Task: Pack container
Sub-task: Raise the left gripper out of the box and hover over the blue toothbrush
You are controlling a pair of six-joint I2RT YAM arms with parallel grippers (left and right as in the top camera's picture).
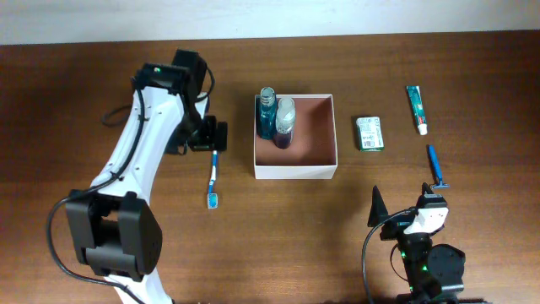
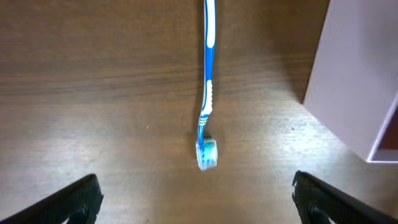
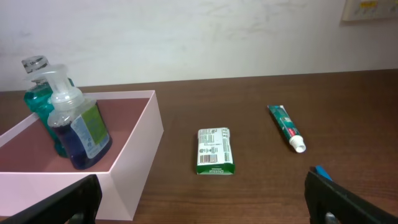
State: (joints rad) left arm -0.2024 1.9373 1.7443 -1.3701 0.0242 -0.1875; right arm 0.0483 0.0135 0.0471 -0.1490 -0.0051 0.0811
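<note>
We log the left arm (image 1: 139, 143): a long white shell link, with chunky black joint housings at both ends and a small green light by the top joint. Thin black cables (image 1: 56, 241) loop off its base and beside the upper link. The left fingers (image 2: 73, 200) are matte black wedges with flat faces. The right arm (image 1: 429, 257) has a rounded black base with green lights, a short white shell piece above it, and a black cable curving along its left side. The right fingers (image 3: 62, 202) are the same matte black with pointed tips.

Teal bottle (image 1: 267, 112) and blue pump bottle (image 1: 285, 123) together inside the container (image 1: 295, 171)
</note>
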